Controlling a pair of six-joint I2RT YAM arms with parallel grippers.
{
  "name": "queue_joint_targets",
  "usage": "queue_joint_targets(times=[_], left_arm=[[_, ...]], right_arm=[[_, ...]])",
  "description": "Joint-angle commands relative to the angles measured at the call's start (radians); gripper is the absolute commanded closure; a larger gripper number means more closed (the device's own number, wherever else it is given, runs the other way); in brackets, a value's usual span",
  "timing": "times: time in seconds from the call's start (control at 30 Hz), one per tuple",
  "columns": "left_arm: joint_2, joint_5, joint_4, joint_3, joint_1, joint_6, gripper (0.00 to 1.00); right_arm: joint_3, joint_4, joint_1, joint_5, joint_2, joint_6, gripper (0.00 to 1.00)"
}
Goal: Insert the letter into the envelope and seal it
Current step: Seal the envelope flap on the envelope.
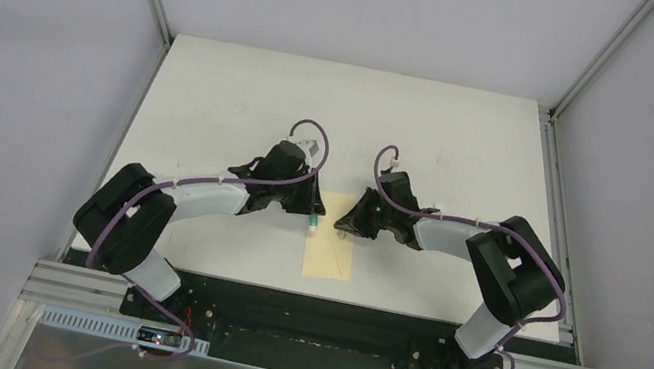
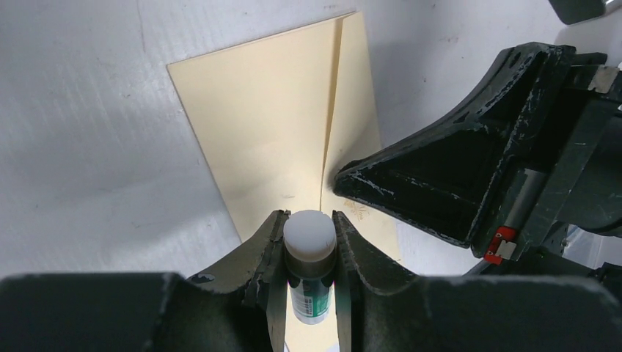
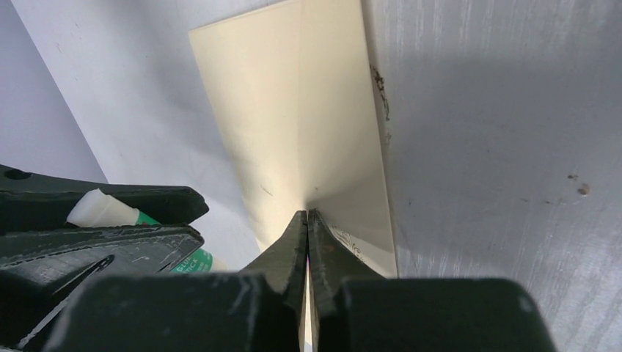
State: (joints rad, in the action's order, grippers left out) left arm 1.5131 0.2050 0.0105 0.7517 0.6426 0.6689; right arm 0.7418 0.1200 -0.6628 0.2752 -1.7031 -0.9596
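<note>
The envelope (image 1: 330,246) lies on the worktop (image 1: 215,104); no separate letter shows, so it is probably inside. Left tool (image 2: 308,216) grips a glue stick (image 2: 309,238), right tool (image 3: 308,214) is closed at the envelope's fold; sealing remains

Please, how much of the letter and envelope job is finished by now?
Partly done, it seems: no loose letter is in view, so it is probably inside the envelope. In hand: the left claw grips a glue stick; the right claw is shut on the flap. Remaining: glue the flap and press it closed.
</note>
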Motion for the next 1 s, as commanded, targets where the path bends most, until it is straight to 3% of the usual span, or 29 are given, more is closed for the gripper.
queue_joint_targets(times=[0.0, 0.2, 0.57, 0.97], left_arm=[[0.043, 0.028, -0.065, 0.034, 0.011, 0.006, 1.0], [0.13, 0.073, -0.16, 0.031, 0.011, 0.012, 1.0], [0.18, -0.009, 0.087, 0.099, -0.006, -0.076, 1.0], [0.234, 0.004, 0.181, 0.158, -0.017, -0.162, 1.0]], right_arm=[[-0.017, -0.064, -0.009, -0.081, -0.032, 0.032, 1.0], [-0.011, -0.067, -0.01, -0.067, -0.02, 0.036, 1.0], [0.025, -0.096, -0.002, -0.066, -0.016, 0.049, 1.0], [0.075, -0.115, 0.037, -0.056, -0.031, 0.063, 1.0]])
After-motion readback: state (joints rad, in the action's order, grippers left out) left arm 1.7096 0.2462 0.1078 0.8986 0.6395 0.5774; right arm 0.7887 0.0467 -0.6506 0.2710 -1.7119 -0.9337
